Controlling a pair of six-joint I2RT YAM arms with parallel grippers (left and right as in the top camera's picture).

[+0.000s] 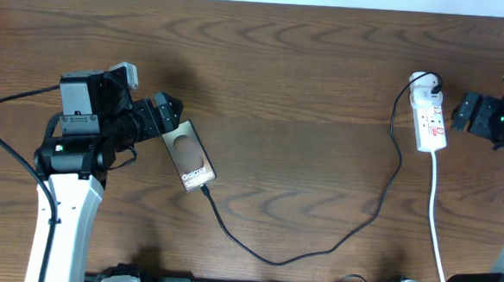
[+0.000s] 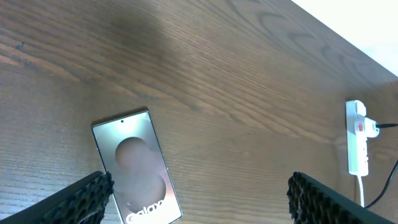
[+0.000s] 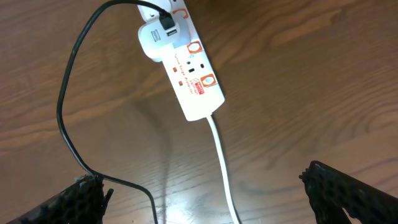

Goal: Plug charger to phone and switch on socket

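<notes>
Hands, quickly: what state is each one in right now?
Left hand: open, holding nothing, over the phone.
Right hand: open, holding nothing, over the socket.

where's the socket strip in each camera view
Overhead: socket at the far right, upper half.
Left wrist: socket small, near the right edge, mid-height.
Right wrist: socket top centre, lying diagonally.
Shared landmark: the white cord leaving one end.
</notes>
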